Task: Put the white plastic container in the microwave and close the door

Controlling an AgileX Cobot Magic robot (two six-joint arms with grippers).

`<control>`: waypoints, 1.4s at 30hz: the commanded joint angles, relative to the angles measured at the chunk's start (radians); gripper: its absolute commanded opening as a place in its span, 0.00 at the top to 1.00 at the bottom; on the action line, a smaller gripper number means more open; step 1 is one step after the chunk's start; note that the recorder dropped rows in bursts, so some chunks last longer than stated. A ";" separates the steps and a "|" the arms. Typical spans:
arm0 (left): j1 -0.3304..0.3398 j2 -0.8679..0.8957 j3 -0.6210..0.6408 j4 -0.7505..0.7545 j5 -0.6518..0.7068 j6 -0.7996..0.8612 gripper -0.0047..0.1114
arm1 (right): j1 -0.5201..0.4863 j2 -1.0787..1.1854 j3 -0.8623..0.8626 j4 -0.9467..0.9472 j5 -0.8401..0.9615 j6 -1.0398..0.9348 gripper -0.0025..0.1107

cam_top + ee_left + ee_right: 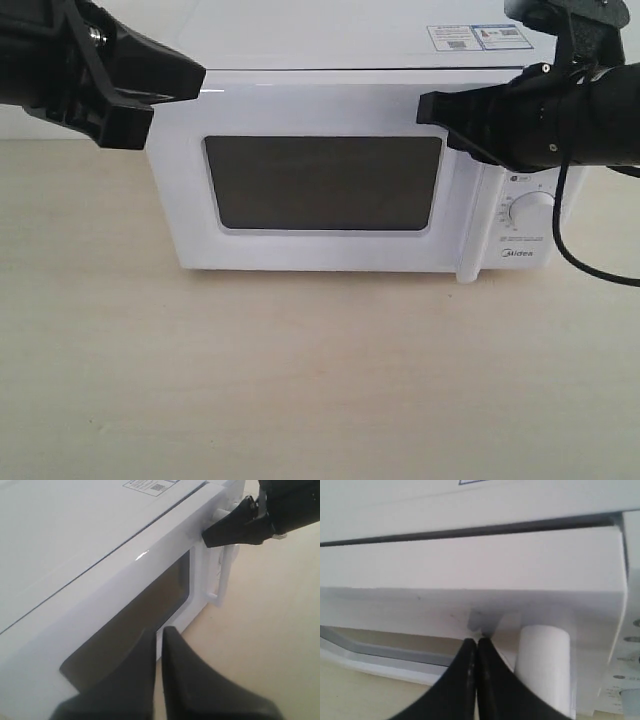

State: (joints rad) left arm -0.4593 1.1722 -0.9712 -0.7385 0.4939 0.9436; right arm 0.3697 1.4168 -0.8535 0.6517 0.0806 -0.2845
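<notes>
The white microwave [330, 95] stands on the table with its door [320, 185] almost shut, still slightly ajar; the dark window faces me. Its white bar handle [466, 235] runs down the door's right edge. My left gripper [198, 82] is shut, its tip by the door's upper left corner; the left wrist view has its fingers [160, 630] over the window [145, 610]. My right gripper [424, 108] is shut, its tip touching the door's upper right, beside the handle [542, 665] in the right wrist view [476, 641]. The white plastic container is out of view.
A round dial [530, 212] sits on the microwave's right panel, and stickers [478, 37] lie on its top. A black cable [572, 262] hangs from the right arm in front of the panel. The pale wooden table [300, 380] stretches before the microwave.
</notes>
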 commanded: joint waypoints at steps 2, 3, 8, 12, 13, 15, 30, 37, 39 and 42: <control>-0.006 -0.008 -0.001 -0.013 -0.018 -0.009 0.92 | -0.011 0.016 -0.007 -0.003 -0.122 0.005 0.98; -0.006 -0.008 -0.001 -0.013 -0.022 -0.009 0.92 | -0.011 0.016 -0.007 -0.003 -0.122 0.005 0.98; -0.006 -0.008 -0.001 -0.013 -0.027 -0.009 0.92 | -0.011 0.008 -0.007 -0.003 -0.096 0.005 0.98; -0.006 -0.008 -0.001 -0.013 -0.027 -0.009 0.92 | -0.011 -0.021 -0.007 -0.013 -0.031 -0.023 0.98; -0.006 -0.008 -0.001 -0.013 -0.027 -0.009 0.92 | -0.011 -0.034 -0.007 -0.013 -0.019 -0.032 0.98; -0.006 -0.008 -0.001 -0.013 -0.023 -0.009 0.92 | -0.011 -0.065 -0.007 -0.013 -0.001 -0.036 0.98; -0.006 -0.090 -0.001 -0.013 0.082 -0.009 0.92 | -0.011 -0.538 0.059 -0.094 0.265 -0.050 0.98; -0.006 -0.130 -0.001 -0.013 0.082 -0.009 0.92 | -0.011 -0.675 0.075 -0.109 0.387 -0.050 0.98; -0.006 -0.130 -0.001 -0.013 0.082 -0.009 0.92 | -0.011 -0.675 0.075 -0.109 0.387 -0.050 0.98; -0.006 -0.130 -0.001 -0.013 0.082 -0.009 0.92 | -0.011 -0.675 0.075 -0.109 0.387 -0.050 0.98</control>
State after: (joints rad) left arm -0.4593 1.0479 -0.9712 -0.7385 0.5709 0.9436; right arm 0.3621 0.7467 -0.7830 0.5532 0.4652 -0.3298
